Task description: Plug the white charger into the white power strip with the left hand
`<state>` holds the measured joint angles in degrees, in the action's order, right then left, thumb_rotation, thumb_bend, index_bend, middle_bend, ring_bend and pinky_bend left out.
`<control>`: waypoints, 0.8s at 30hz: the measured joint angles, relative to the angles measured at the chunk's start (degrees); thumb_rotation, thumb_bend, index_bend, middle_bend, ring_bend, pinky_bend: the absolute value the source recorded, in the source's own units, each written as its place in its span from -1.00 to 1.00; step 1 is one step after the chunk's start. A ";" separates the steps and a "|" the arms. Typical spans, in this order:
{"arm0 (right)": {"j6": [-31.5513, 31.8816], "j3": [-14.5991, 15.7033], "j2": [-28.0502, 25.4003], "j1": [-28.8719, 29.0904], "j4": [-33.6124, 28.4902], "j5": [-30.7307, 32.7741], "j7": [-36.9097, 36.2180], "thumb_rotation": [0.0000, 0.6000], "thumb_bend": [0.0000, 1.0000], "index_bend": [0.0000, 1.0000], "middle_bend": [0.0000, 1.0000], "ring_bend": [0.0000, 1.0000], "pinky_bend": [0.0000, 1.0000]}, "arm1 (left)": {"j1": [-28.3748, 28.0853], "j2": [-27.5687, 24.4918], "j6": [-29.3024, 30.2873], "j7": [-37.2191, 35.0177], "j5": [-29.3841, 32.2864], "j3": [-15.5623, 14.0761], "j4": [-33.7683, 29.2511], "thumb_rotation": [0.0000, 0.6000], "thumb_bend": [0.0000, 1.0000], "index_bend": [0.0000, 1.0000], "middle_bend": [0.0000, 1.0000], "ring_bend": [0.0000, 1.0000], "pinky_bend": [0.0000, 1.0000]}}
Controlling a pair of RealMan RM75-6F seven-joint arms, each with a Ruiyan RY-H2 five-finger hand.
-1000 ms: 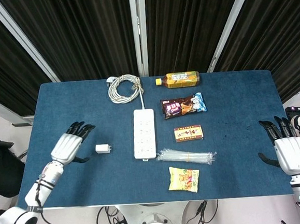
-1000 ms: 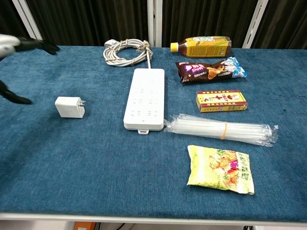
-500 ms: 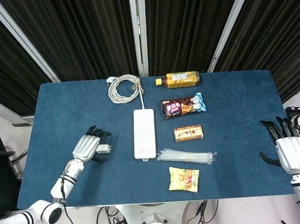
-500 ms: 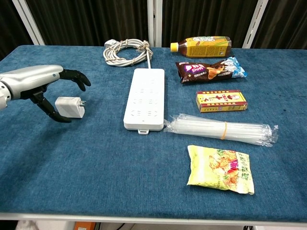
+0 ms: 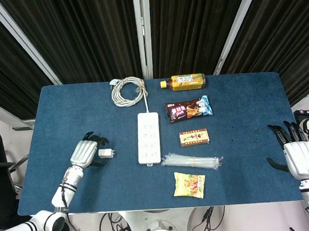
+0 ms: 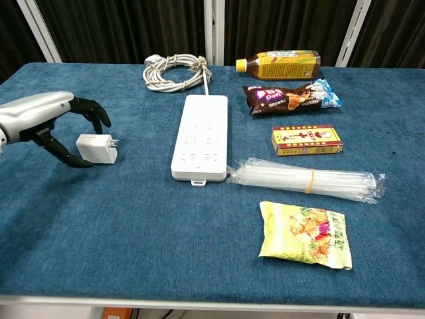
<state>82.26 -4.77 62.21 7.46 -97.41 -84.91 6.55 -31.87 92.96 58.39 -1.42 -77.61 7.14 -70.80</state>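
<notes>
The white charger (image 6: 96,148) lies flat on the blue table (image 6: 133,226), prongs pointing right toward the white power strip (image 6: 200,136). My left hand (image 6: 46,119) hovers just left of the charger. Its dark fingers (image 6: 98,114) curl above the charger's far edge and the thumb reaches along its near-left side, with no clear grip. In the head view the left hand (image 5: 85,153) sits beside the charger (image 5: 106,153), left of the power strip (image 5: 149,138). My right hand (image 5: 299,157) stays at the table's right edge with its fingers spread, holding nothing.
The strip's coiled cable (image 6: 174,72) lies at the back. Right of the strip are a drink bottle (image 6: 282,64), a snack bag (image 6: 292,97), a small red box (image 6: 307,140), a pack of clear straws (image 6: 305,179) and a yellow snack bag (image 6: 304,234).
My left hand swung in from the far left to the charger, then drew back slightly leftward. The charger and my right hand have not moved.
</notes>
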 measured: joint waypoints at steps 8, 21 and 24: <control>0.09 -0.03 0.09 -0.14 0.00 0.41 0.06 1.00 -0.82 -0.77 -0.70 -0.93 -0.97 | -0.08 2.49 1.46 -3.38 -1.52 -0.43 3.77 1.00 -0.68 -0.27 -0.18 -0.46 -0.73; 0.07 -0.01 0.15 -0.24 -0.03 0.84 0.06 1.00 -0.82 -0.77 -0.70 -0.93 -0.97 | -0.87 3.67 0.46 -5.43 -2.59 -1.53 6.87 1.00 -0.45 -0.18 -0.08 -0.40 -0.73; 0.03 0.06 0.20 -0.28 -0.01 0.88 0.06 1.00 -0.82 -0.77 -0.70 -0.93 -0.97 | -1.05 3.33 0.38 -5.71 -3.04 -1.76 6.87 1.00 -0.38 -0.10 0.02 -0.32 -0.66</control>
<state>82.29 -4.71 62.41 7.17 -97.42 -84.03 6.61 -32.92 96.29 58.77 -7.14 -80.65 5.38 -63.93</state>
